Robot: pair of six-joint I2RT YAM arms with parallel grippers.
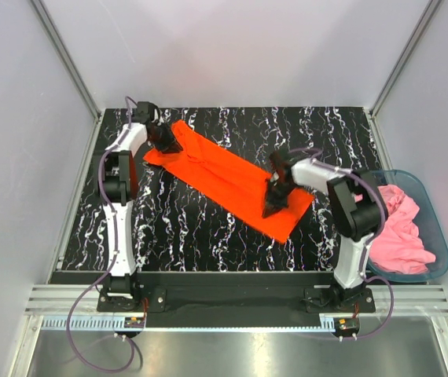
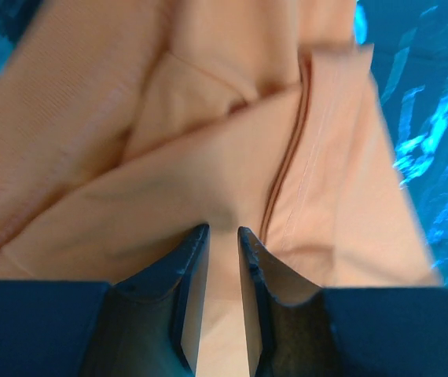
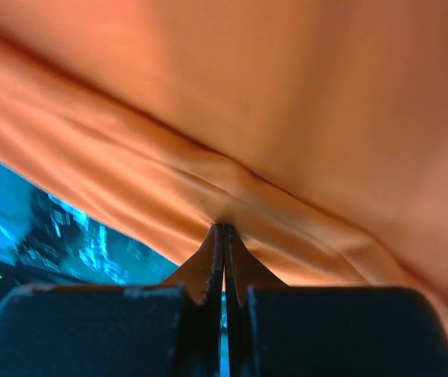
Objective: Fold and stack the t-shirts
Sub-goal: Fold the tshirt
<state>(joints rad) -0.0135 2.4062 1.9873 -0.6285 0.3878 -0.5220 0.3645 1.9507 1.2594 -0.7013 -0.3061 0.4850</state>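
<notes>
The bright orange-red t-shirt (image 1: 224, 177) lies as a long, narrow folded band running diagonally across the black marbled table (image 1: 208, 236). My left gripper (image 1: 165, 141) is at the band's far left end. In the left wrist view (image 2: 222, 229) its jaws are nearly closed with the shirt's cloth (image 2: 208, 118) between them. My right gripper (image 1: 273, 206) is at the near right end, and in the right wrist view (image 3: 224, 226) it is shut, pinching a fold of the shirt (image 3: 287, 94). The light pink t-shirt (image 1: 401, 228) lies crumpled in a bin on the right.
A teal plastic bin (image 1: 436, 212) holding the pink shirt stands off the table's right edge. Grey walls with metal frame posts close in the table at the back and on both sides. The arm bases are bolted at the near edge.
</notes>
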